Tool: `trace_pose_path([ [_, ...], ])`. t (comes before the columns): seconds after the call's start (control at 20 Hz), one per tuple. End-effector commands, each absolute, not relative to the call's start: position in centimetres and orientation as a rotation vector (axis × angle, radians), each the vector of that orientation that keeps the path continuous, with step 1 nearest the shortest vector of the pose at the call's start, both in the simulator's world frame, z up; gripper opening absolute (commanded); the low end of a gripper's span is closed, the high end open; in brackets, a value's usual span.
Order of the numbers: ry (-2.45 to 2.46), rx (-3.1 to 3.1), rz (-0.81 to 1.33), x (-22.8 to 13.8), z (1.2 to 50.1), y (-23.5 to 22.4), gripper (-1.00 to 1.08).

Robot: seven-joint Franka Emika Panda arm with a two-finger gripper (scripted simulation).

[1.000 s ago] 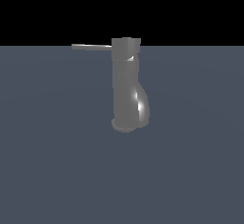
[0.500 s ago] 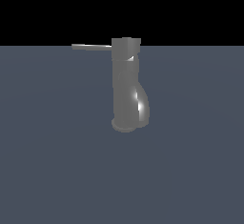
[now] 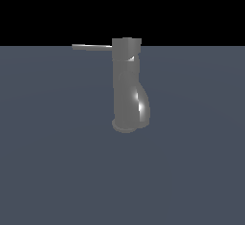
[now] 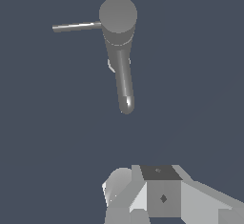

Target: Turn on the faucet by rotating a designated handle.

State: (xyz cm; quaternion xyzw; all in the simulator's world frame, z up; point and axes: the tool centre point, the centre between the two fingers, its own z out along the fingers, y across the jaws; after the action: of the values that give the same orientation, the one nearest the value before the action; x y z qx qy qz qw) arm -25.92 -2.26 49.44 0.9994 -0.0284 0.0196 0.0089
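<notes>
Your gripper shows only partly in the wrist view, well apart from the faucet; you cannot tell its jaw state. The faucet stands upright on the grey floor. Its handle lies horizontal, pointing toward 9 o'clock in the exterior view.

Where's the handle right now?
In the exterior view the handle juts horizontally from the faucet's top cap toward that view's left. The end effector isn't in that view, and nothing touches the handle.
</notes>
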Motion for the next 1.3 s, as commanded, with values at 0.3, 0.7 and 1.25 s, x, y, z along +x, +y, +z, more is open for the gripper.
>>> trace_pose_path([
  [0.3, -0.198, 3.139, 0.055, -24.1, 49.0, -1.8, -1.0],
  [0.7, -0.411, 3.154, 0.037, -20.8, 48.1, -0.9, -1.0],
  [1.25, -0.798, 3.118, -0.013, -15.3, 45.6, 1.1, -1.0],
])
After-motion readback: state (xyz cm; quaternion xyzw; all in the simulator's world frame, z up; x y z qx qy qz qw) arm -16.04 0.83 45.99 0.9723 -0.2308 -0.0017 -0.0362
